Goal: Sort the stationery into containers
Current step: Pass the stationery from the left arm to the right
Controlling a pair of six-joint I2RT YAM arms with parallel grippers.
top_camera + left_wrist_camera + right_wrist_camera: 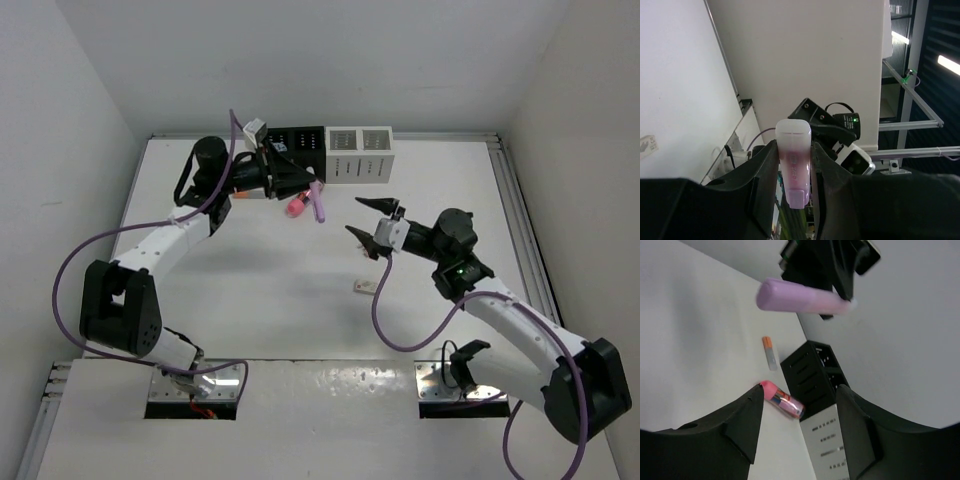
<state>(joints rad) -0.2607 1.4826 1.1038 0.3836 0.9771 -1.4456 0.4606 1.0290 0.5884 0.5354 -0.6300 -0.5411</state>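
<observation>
My left gripper (pixel 311 186) is shut on the pale lilac-pink stick (pixel 319 204) and holds it above the table, just in front of the black organizer (pixel 300 150). The left wrist view shows the stick (pixel 793 165) clamped between my fingers (pixel 765 170). The hot-pink tube (pixel 296 207) lies on the table below it. The white organizer (pixel 360 153) stands right of the black one. My right gripper (pixel 368 221) is open and empty, facing the tube (pixel 781 399) and the stick (pixel 800 297). A small eraser block (pixel 362 287) lies near it. The tape roll is out of view.
The right wrist view shows another small white block with an orange-pink end (pixel 769 352) on the table beyond the tube, beside the black organizer (pixel 812 375). Both organizers stand against the back wall. A rail (pixel 520 215) runs along the table's right edge.
</observation>
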